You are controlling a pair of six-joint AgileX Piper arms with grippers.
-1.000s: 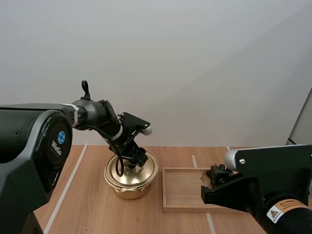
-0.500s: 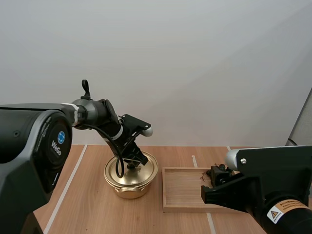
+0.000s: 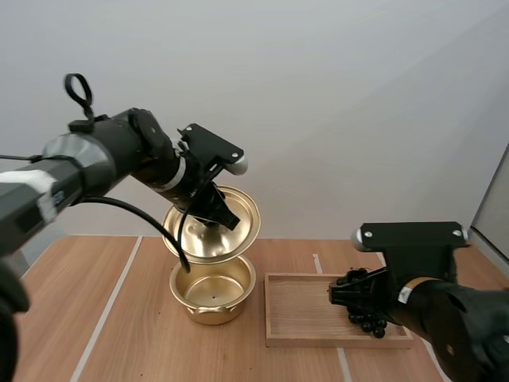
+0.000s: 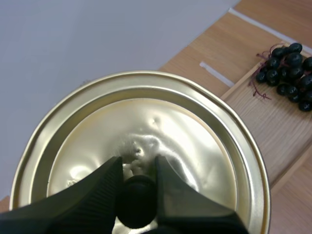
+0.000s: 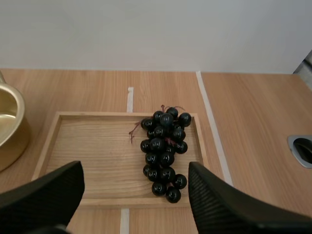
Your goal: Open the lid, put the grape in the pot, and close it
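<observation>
The gold pot stands uncovered on the table, left of the wooden tray. Its gold lid hangs tilted in the air above it. My left gripper is shut on the lid's black knob, pinched between both fingers over the lid's top. A bunch of dark grapes lies in the right part of the tray. My right gripper hovers open above the tray, the grapes just ahead of its spread fingers. In the high view that gripper sits over the grapes.
The pot's rim shows to the left of the tray in the right wrist view. White tape lines run across the wooden table. Bare table lies left of the pot and in front of the tray.
My left gripper closed on the lid's knob and raised the lid off the pot, tilting it. The right arm shifted slightly over the tray, still open.
</observation>
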